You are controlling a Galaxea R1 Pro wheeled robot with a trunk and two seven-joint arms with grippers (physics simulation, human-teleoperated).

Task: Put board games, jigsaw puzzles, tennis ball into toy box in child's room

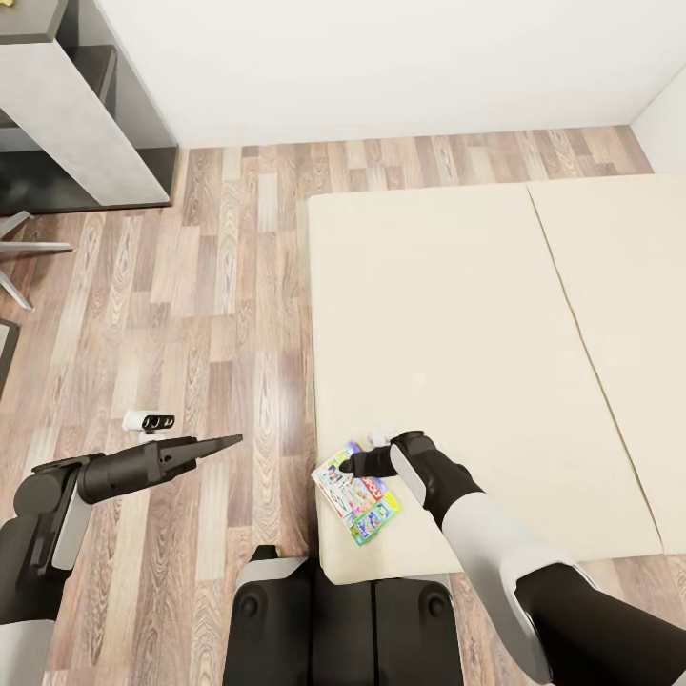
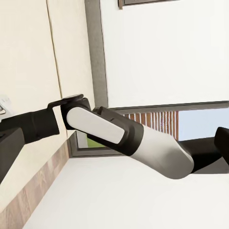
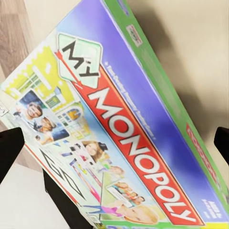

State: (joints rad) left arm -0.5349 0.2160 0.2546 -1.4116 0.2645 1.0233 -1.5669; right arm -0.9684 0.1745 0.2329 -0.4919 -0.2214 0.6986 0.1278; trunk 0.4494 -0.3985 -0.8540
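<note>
One of the board games, a colourful My Monopoly box, lies flat on the bed at its near left corner, with one corner over the edge. Up close, the box shows purple, green and red lettering. My right gripper hangs open just over the box's far end, its dark fingertips standing on either side of the box without touching it. Out over the wood floor, left of the bed, my left gripper is held open and empty.
A small white camera is mounted on my left wrist. A grey desk and chair legs stand at the far left. The beige mattress stretches right, against white walls. My base sits at the bed's corner.
</note>
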